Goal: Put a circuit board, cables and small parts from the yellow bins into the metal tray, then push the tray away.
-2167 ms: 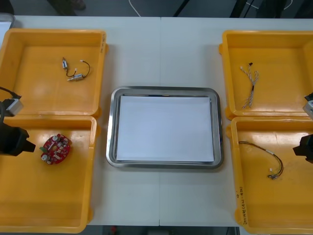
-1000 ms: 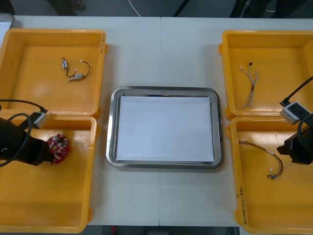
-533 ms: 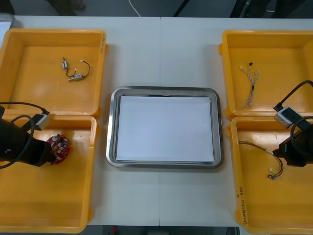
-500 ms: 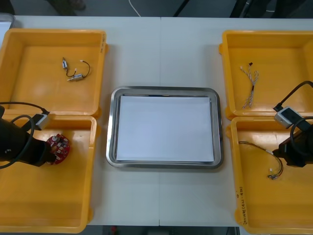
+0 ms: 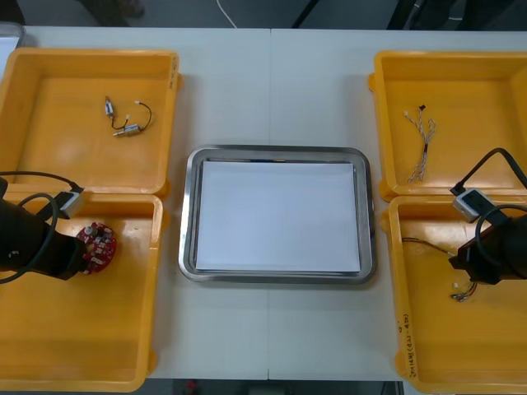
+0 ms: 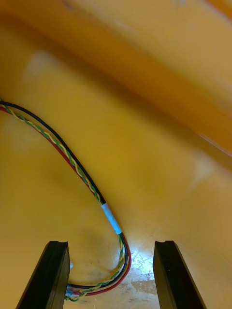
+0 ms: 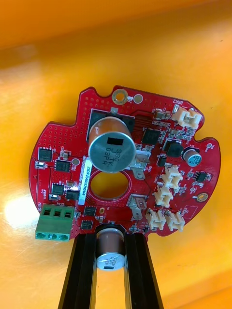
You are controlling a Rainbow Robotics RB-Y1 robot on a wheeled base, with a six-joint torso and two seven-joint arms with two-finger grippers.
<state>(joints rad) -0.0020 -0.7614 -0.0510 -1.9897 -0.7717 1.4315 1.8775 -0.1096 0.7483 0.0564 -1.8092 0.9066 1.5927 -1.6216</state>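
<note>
Left end effector is closed on the round red circuit board, fingers pinching a small cylinder at the board's edge. The rest of the board lies ahead of the fingertips, in the near left yellow bin. Right end effector is open, fingers wide apart, low in the near right yellow bin, with the cable loop between the fingers. Metal tray sits on the worktop between both end effectors, well apart from each.
</note>
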